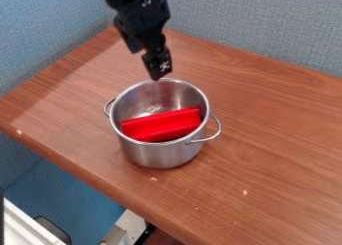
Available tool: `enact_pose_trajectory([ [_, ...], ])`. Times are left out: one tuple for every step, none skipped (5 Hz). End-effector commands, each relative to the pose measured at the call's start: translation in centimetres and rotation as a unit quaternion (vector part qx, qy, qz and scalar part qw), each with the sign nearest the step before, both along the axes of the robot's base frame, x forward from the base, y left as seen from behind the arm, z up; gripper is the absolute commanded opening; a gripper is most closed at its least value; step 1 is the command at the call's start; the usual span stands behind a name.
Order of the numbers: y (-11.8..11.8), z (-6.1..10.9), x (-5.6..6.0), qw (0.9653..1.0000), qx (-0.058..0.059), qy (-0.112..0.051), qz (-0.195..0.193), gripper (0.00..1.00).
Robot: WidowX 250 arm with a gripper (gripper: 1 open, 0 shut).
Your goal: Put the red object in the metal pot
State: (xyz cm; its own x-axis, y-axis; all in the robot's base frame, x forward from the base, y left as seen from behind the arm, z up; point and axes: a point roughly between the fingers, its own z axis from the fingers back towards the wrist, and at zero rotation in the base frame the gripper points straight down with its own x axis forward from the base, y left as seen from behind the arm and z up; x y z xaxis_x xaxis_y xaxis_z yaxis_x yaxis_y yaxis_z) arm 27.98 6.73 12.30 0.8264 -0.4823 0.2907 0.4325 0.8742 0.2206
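Note:
The red object lies inside the metal pot, slanting across its bottom. The pot is a shiny steel one with small loop handles and stands near the front middle of the wooden table. My black gripper hangs just above the pot's far rim, pointing steeply down. Its fingers stand open and hold nothing. It touches neither the pot nor the red object.
A blue-grey wall runs behind the table at the upper left. The table's front edge runs diagonally below the pot, with the floor beyond it.

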Motion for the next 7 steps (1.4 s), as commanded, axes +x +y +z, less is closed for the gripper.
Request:
enact_pose_trajectory([
  [-0.3,1.4,1.8,0.9993,0.002,-0.017,-0.032,1.00],
  [-0.3,1.0,2.6,0.9991,0.004,-0.017,-0.040,1.00],
  [-0.2,0.6,3.5,0.9976,0.008,-0.018,-0.067,1.00],
  [-0.2,0.0,4.9,0.9946,0.008,-0.019,-0.102,1.00],
  [-0.1,-0.7,6.6,0.9909,0.005,-0.020,-0.133,1.00],
  [-0.1,-0.4,6.5,0.9893,0.002,-0.017,-0.145,1.00],
  [-0.3,-0.2,7.3,0.9864,-0.001,-0.014,-0.164,1.00],
])
